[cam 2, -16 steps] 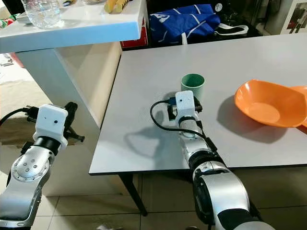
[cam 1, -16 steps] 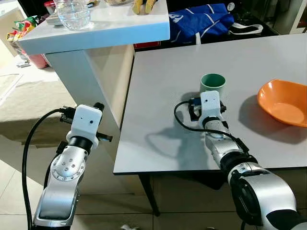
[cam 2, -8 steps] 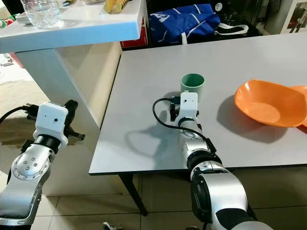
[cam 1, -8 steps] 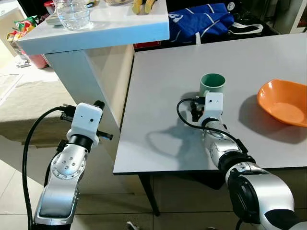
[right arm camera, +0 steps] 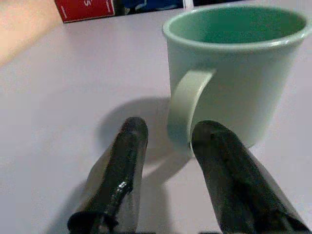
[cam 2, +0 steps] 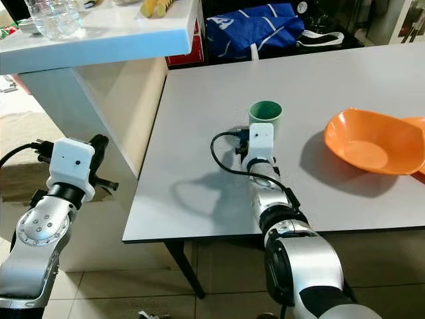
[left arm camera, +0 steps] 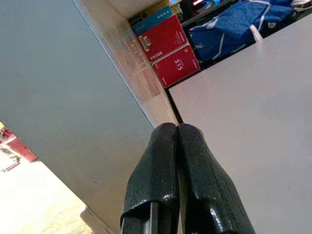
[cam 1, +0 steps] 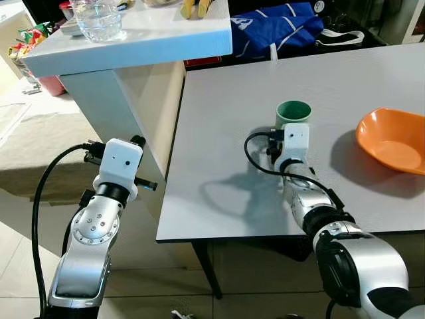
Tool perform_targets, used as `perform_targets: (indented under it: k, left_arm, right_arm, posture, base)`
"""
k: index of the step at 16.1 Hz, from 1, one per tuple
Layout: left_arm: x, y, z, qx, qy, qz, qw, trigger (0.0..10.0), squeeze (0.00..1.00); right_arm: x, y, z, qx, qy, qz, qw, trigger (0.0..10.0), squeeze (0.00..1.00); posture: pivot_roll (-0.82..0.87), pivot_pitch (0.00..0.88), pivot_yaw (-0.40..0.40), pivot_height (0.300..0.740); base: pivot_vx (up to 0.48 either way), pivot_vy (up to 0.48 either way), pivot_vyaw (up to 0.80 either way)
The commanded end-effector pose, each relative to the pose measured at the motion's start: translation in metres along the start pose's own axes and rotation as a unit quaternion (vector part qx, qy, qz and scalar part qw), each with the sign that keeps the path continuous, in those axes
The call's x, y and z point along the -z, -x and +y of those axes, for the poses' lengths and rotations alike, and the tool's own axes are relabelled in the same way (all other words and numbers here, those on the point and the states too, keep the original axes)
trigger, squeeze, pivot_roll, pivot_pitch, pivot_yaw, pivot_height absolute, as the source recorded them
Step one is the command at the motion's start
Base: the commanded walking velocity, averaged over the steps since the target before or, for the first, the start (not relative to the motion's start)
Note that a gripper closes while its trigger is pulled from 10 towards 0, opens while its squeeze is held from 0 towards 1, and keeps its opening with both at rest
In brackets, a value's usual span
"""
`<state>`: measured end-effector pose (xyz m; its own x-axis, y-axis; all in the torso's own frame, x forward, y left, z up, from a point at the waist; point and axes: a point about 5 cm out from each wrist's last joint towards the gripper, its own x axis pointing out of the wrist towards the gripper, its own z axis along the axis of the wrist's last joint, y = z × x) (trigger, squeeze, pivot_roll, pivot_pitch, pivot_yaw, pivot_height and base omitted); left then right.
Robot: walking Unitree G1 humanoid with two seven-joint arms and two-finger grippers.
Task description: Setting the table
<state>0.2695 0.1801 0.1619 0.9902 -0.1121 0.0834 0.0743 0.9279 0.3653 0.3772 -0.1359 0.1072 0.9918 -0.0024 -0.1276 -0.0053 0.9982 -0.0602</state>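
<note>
Mug (cam 1: 293, 114): pale green, upright on the table (cam 1: 219, 119), mouth up, long axis vertical; handle (right arm camera: 187, 105) faces 6 o'clock, toward the robot. Looks rigid, light, empty, glazed and likely slippery; would chip if knocked. Best hold, by my reading: pinch across the handle loop, or the wall at the rim.

Right gripper (right arm camera: 168, 146): low over the table at the mug's 6 o'clock, fingers parted, handle between their tips, nothing held.

Left gripper (left arm camera: 176, 146): off the table's edge at 9 o'clock, fingers pressed together, empty.

Bowl (cam 1: 393, 141): orange, at the mug's 3 o'clock, apart.
</note>
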Motion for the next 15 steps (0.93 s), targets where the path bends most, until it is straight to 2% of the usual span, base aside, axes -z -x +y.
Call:
perform_targets:
  k: [1, 4, 6, 7, 10, 11, 12, 13, 14, 15]
  left_arm:
    - [0.002, -0.002, 0.002, 0.002, -0.001, 0.005, 1.000, 10.0, 0.00]
    - [0.002, -0.005, -0.001, 0.006, 0.005, 0.001, 1.000, 10.0, 0.00]
    - [0.001, -0.008, -0.004, 0.008, 0.009, -0.001, 1.000, 10.0, 0.00]
    - [0.001, -0.011, -0.006, 0.009, 0.011, -0.002, 1.000, 10.0, 0.00]
    - [0.000, -0.015, -0.008, 0.010, 0.015, -0.006, 1.000, 10.0, 0.00]
    - [0.000, -0.015, -0.008, 0.009, 0.016, -0.006, 1.000, 10.0, 0.00]
    - [0.000, -0.015, -0.008, 0.009, 0.016, -0.006, 1.000, 10.0, 0.00]
    - [0.000, -0.015, -0.009, 0.009, 0.018, -0.007, 1.000, 10.0, 0.00]
    - [-0.001, -0.017, -0.011, 0.007, 0.026, -0.010, 1.000, 10.0, 0.00]
    - [0.000, -0.018, -0.012, 0.007, 0.028, -0.011, 1.000, 10.0, 0.00]
  right_arm:
    - [-0.017, -0.003, 0.007, -0.009, 0.010, -0.042, 0.999, 0.0, 0.00]
    - [-0.024, 0.006, 0.001, -0.002, 0.041, -0.116, 0.992, 0.0, 0.00]
    - [-0.021, 0.008, -0.005, 0.009, 0.048, -0.113, 0.992, 0.0, 0.00]
    - [-0.021, 0.007, -0.009, 0.023, 0.044, -0.108, 0.993, 10.0, 0.00]
    - [-0.024, 0.006, -0.018, 0.043, 0.035, -0.107, 0.993, 10.0, 0.00]
    - [-0.024, 0.006, -0.020, 0.046, 0.034, -0.109, 0.992, 10.0, 0.30]
    - [-0.024, 0.006, -0.020, 0.046, 0.034, -0.109, 0.992, 10.0, 0.30]
    - [-0.024, 0.008, -0.021, 0.049, 0.037, -0.114, 0.992, 10.0, 1.00]
    - [-0.023, 0.016, -0.025, 0.056, 0.047, -0.125, 0.989, 10.0, 1.00]
    - [-0.022, 0.017, -0.025, 0.058, 0.048, -0.125, 0.989, 10.0, 1.00]
  posture:
    - [-0.03, 0.022, 0.183, 0.740]
    - [-0.05, 0.024, 0.189, 0.740]
    - [-0.08, 0.019, 0.191, 0.740]
    - [-0.08, 0.014, 0.187, 0.740]
    - [-0.09, 0.004, 0.177, 0.740]
    - [-0.09, 0.003, 0.177, 0.740]
    - [-0.09, 0.003, 0.177, 0.740]
    - [-0.10, 0.001, 0.173, 0.740]
    - [-0.11, 0.000, 0.168, 0.740]
    - [-0.11, 0.000, 0.168, 0.740]
  base:
    - [0.000, 0.000, 0.00]
    - [0.000, 0.000, 0.00]
    - [0.000, 0.000, 0.00]
    - [0.000, 0.000, 0.00]
    - [0.000, 0.000, 0.00]
    - [0.000, 0.000, 0.00]
    - [0.000, 0.000, 0.00]
    - [0.000, 0.000, 0.00]
    - [0.000, 0.000, 0.00]
    - [0.000, 0.000, 0.00]
